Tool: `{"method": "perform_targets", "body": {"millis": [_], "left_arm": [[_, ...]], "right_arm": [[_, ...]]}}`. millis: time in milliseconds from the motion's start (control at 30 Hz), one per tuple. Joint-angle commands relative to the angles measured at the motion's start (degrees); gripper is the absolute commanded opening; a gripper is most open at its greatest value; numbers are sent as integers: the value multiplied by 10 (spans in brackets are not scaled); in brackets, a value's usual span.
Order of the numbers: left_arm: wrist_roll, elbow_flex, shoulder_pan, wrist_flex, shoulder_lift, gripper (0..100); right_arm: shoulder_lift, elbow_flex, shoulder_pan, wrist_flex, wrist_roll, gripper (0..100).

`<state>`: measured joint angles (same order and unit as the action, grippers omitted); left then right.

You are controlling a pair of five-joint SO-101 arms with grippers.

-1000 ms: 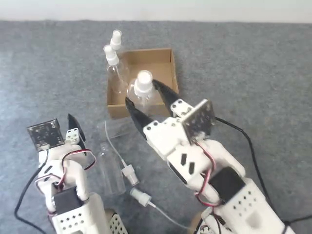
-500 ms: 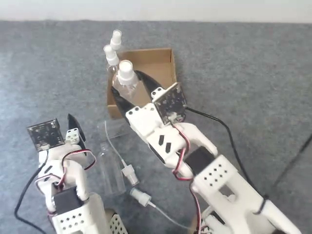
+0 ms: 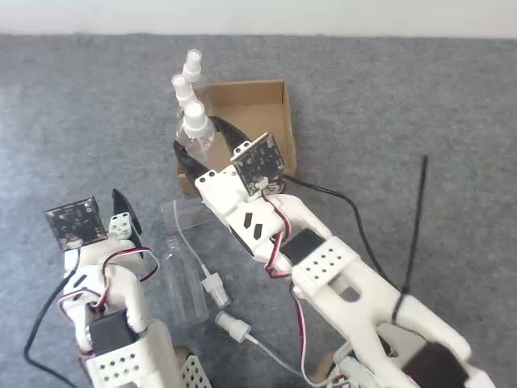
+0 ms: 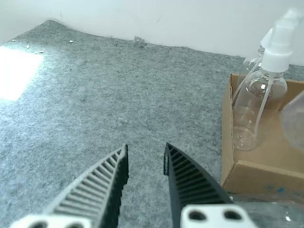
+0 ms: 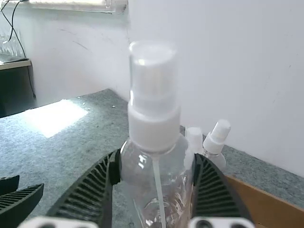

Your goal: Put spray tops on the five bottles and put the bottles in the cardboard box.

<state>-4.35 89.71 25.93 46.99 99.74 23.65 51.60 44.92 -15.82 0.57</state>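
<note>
My right gripper (image 3: 197, 139) is shut on a clear bottle (image 3: 194, 121) with a white spray top, held upright over the near left part of the cardboard box (image 3: 258, 109). In the right wrist view the fingers clamp the bottle (image 5: 154, 118) at its shoulder. Two capped bottles (image 3: 184, 90) stand at the box's left side, also seen from the left wrist (image 4: 259, 102). My left gripper (image 4: 145, 161) stands open over bare carpet, near the table's front left (image 3: 125, 214). A topless clear bottle (image 3: 182, 279) lies beside it, another (image 3: 191, 213) just in front of the box.
Two loose spray tops (image 3: 216, 289) (image 3: 233, 326) with long tubes lie on the grey carpet between the arm bases. The right arm's black cable (image 3: 416, 210) loops up at the right. Open carpet lies to the left and right of the box.
The right arm has stretched forward and carried its bottle left and farther into the box, beside the two standing bottles. The left arm has kept still.
</note>
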Motion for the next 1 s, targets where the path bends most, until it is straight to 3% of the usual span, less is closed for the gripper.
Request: {"method": "perform_targets", "body": {"millis": [0, 333, 967], "left_arm": [[5, -6, 3, -18, 9, 120], [5, -6, 3, -18, 9, 120], [5, -6, 3, -18, 9, 120]], "right_arm": [[-17, -47, -6, -40, 2, 84], [-100, -55, -7, -109, 2, 84], [-230, -119, -30, -113, 7, 84]]}}
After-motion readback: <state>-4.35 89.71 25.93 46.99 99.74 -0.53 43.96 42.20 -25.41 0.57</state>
